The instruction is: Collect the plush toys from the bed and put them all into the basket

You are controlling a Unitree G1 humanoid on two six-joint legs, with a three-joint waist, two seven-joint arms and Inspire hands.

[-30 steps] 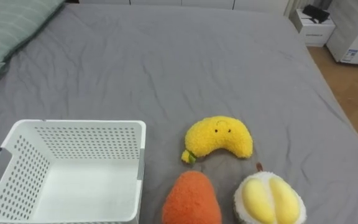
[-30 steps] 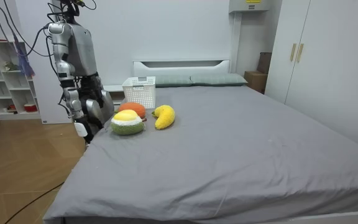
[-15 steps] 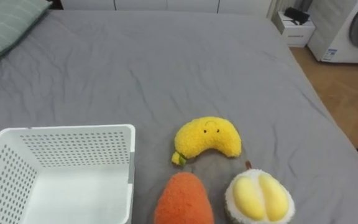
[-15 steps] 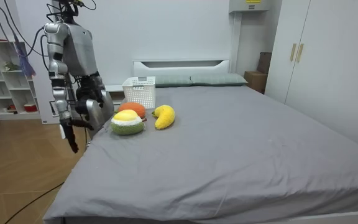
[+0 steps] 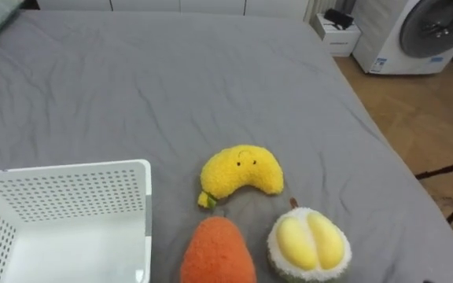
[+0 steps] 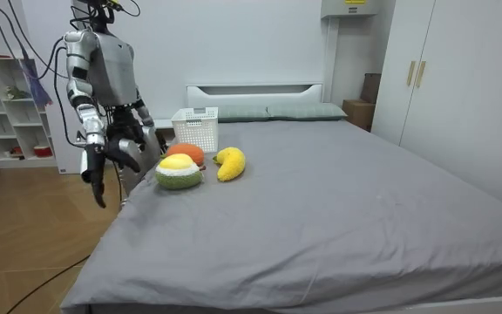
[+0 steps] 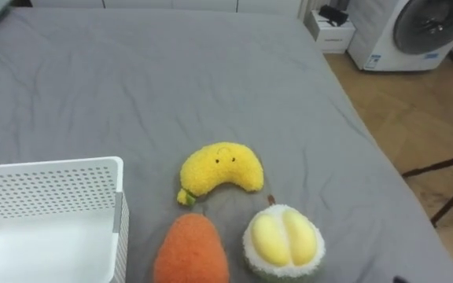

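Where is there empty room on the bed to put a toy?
The bed is bare beyond the white basket and the banana toy. Nearer, the banana toy, orange toy and durian toy crowd together beside the basket.

No lettering can be read anywhere. A small sticker (image 5: 382,61) on the lower front of the washer (image 5: 427,31), which stands just past the far corner of the bed (image 5: 211,79), carries print too small to make out.
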